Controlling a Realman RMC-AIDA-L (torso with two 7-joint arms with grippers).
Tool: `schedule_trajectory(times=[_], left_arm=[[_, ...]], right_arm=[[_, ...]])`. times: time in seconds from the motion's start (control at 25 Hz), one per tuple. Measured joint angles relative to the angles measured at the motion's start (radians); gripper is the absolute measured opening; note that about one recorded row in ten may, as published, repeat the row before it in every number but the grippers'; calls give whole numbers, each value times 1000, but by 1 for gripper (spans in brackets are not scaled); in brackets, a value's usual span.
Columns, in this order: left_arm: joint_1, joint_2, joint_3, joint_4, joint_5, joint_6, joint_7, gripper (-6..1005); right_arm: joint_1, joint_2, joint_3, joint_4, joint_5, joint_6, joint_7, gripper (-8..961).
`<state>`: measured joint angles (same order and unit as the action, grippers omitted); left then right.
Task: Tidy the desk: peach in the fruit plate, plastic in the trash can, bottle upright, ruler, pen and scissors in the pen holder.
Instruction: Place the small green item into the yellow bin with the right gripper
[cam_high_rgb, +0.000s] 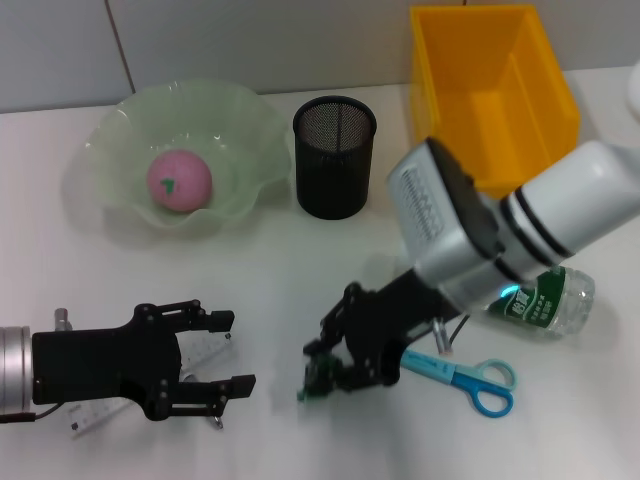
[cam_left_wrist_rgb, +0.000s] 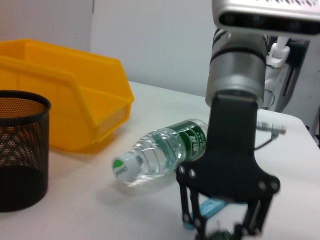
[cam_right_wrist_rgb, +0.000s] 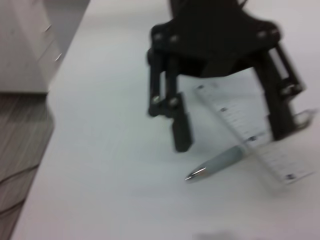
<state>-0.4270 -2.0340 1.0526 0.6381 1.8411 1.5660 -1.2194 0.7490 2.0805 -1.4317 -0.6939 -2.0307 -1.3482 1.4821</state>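
**Desk inventory: jaws and items**

Jaws of the right gripper (cam_high_rgb: 325, 375) sit low at the bottom centre of the head view, pressed in on a small dark green piece of plastic (cam_high_rgb: 318, 380) just above the counter (cam_high_rgb: 300, 270). Whether the plastic touches the counter cannot be told.

Left gripper (cam_high_rgb: 222, 352): lower left of the head view, jaws spread wide, lying over the ruler (cam_high_rgb: 95, 418) and pen (cam_right_wrist_rgb: 217, 162). In the right wrist view the clear ruler and the silver pen cross beneath these spread jaws, one finger (cam_right_wrist_rgb: 181, 131) hanging just beside the pen tip.

Peach (cam_high_rgb: 180, 180): pink, resting in the pale green fruit plate (cam_high_rgb: 120, 130), upper left of the head view.

Pen holder (cam_high_rgb: 334, 157): black mesh cup, upright, just right of the plate at upper centre.

Trash can (cam_high_rgb: 480, 50): yellow bin, upper right, beside the pen holder.

Bottle (cam_high_rgb: 555, 298): clear plastic with green label, lying on its side at the right of the head view, partly behind the right arm. The left wrist view shows its white cap (cam_left_wrist_rgb: 123, 167) pointing toward the pen holder.

Scissors (cam_high_rgb: 478, 378): blue handles, lying flat on the counter at lower right, between the right gripper and the bottle, blades toward the gripper.
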Motion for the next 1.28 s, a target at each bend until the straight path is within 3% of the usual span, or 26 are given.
schedule_trajectory(times=[0.36, 0.44, 0.48, 0.64, 0.88, 1.04, 1.28], left_arm=[[-6, -4, -11, 0, -3, -18, -4, 811], [-7, -10, -11, 0, -4, -18, -4, 811], [-7, -10, -11, 0, -4, -18, -4, 811], [-9, -23, -11, 0, -4, -19, -2, 811], [-22, -34, -11, -13, -5, -22, -1, 811], [-38, -35, -11, -49, -18, -28, -1, 811], [-44, -35, -3, -53, -20, -30, -7, 811]], right_arm=[[-83, -14, 254, -128, -5, -13, 23, 279], [-108, -14, 383, -177, 0, -38, 23, 274], [-108, -14, 383, -177, 0, -38, 23, 271], [-143, -6, 557, -216, 92, -53, -10, 265], [-185, -5, 643, -196, 263, 24, -77, 264], [-218, -3, 664, -106, 475, 132, -195, 265], [-223, -1, 652, -20, 551, 221, -298, 266]])
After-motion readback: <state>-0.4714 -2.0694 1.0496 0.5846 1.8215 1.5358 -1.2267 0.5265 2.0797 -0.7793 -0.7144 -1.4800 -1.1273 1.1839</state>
